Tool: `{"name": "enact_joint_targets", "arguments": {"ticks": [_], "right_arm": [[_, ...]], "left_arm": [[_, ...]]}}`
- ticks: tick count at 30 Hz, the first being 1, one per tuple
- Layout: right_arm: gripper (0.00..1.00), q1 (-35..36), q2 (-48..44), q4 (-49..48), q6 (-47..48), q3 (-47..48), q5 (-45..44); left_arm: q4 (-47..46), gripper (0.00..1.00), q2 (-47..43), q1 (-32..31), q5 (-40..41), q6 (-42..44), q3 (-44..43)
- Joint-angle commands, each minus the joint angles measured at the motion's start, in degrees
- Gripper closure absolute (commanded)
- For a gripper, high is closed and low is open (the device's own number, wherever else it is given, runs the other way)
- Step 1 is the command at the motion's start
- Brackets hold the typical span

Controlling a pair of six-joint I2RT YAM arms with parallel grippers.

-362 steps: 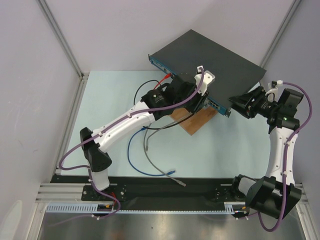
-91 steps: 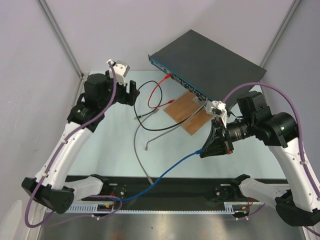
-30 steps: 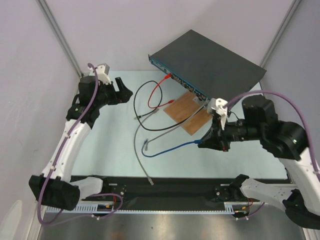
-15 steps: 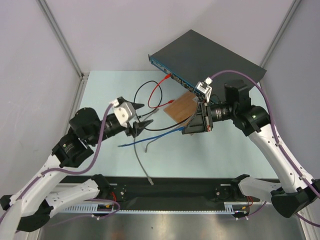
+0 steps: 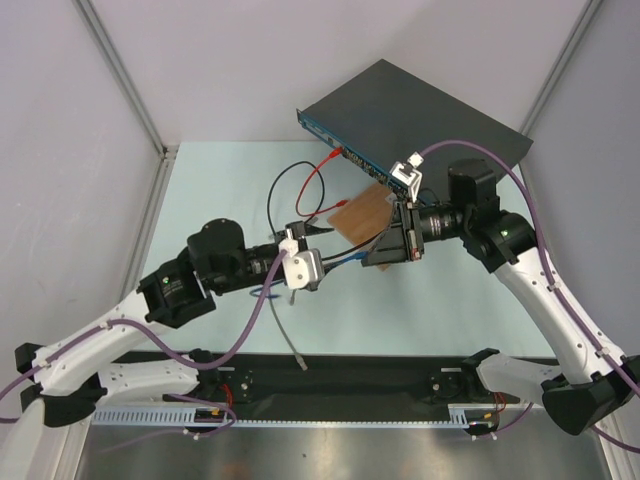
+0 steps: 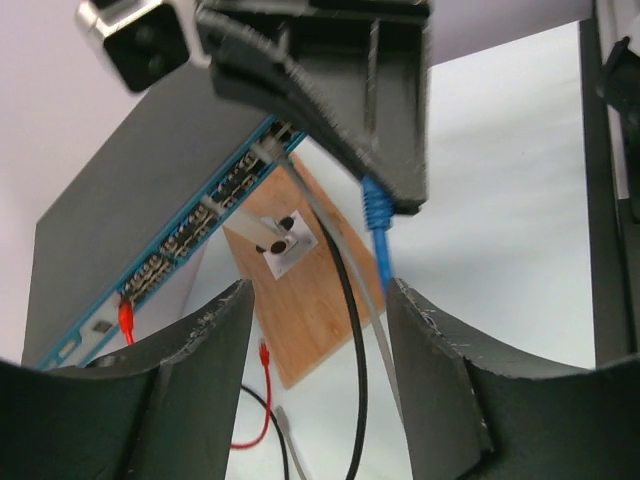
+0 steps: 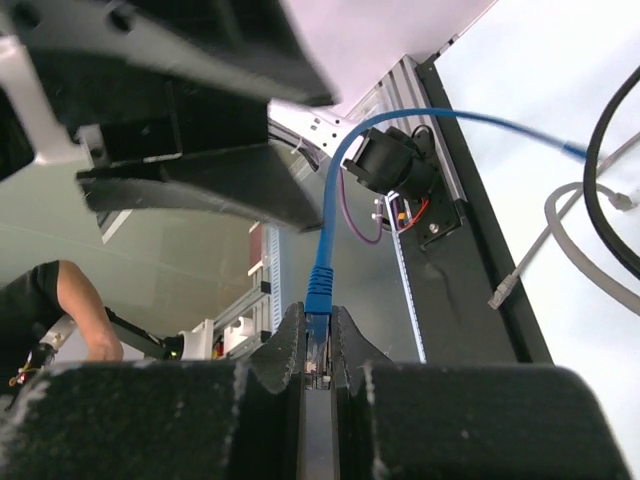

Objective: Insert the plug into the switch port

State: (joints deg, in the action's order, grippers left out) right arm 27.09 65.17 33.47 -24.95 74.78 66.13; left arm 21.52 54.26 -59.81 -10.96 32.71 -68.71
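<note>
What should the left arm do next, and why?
Probably close the left gripper on the thin blue network cable just behind the right gripper. The left wrist view shows that cable at the tip of one of its open fingers, while the right gripper pinches the plug short of the large flat black switch box.

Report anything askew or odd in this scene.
The switch sits skewed to the table, a wooden board at its front edge. A black cable, red cable and grey cable sprawl before it. Nothing looks damaged or spilled.

Left tool (image 6: 318,300) seemingly agape, right (image 7: 318,335) pinched.
</note>
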Motion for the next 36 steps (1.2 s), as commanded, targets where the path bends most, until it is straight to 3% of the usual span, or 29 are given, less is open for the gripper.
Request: {"name": "enact_joint_targets", "arguments": {"ticks": [1, 12, 16, 25, 29, 30, 32, 33, 35, 36], "right_arm": [[1.00, -0.2, 0.3, -3.2, -1.6, -0.3, 0.4], [1.00, -0.9, 0.3, -3.3, -1.0, -1.4, 0.6], [1.00, -1.0, 0.1, -3.4, -0.5, -1.5, 0.8], [1.00, -1.4, -0.2, -3.2, -0.7, -2.2, 1.5], [1.00, -2.0, -0.1, -2.3, -0.1, -2.4, 1.3], [1.00, -2.4, -0.2, -2.0, 0.2, -2.3, 0.8], [0.80, -3.7, -0.3, -1.0, 0.9, -1.9, -0.3], [0.54, -4.8, -0.6, -1.0, 1.0, -1.4, -0.5], [0.31, -8.1, -1.0, -1.6, 1.6, -0.2, -1.6], [0.28, -9.2, -1.3, -1.6, 2.2, 1.7, -2.2]], "left_arm": [[-3.1, 0.40, 0.2, -2.8, 0.2, 4.7, -0.9], [-1.4, 0.48, 3.6, -4.8, 0.5, 2.3, -2.3], [-2.5, 0.51, 5.5, -5.6, 5.5, 2.6, -2.4], [-3.9, 0.75, 6.4, -5.6, 7.5, 2.6, -2.4], [-4.0, 1.00, 6.4, -5.7, 7.4, 1.9, -2.7], [-3.9, 1.00, 6.5, -5.6, 7.2, 1.5, -2.7], [-3.3, 1.00, 6.8, -5.8, 7.0, -0.8, -2.7], [-2.7, 1.00, 7.1, -5.8, 6.8, -2.0, -2.9], [-1.7, 1.00, 8.0, -6.0, 7.3, -6.5, -3.0], [-1.4, 1.00, 8.3, -6.2, 8.1, -8.1, -3.1]]}}
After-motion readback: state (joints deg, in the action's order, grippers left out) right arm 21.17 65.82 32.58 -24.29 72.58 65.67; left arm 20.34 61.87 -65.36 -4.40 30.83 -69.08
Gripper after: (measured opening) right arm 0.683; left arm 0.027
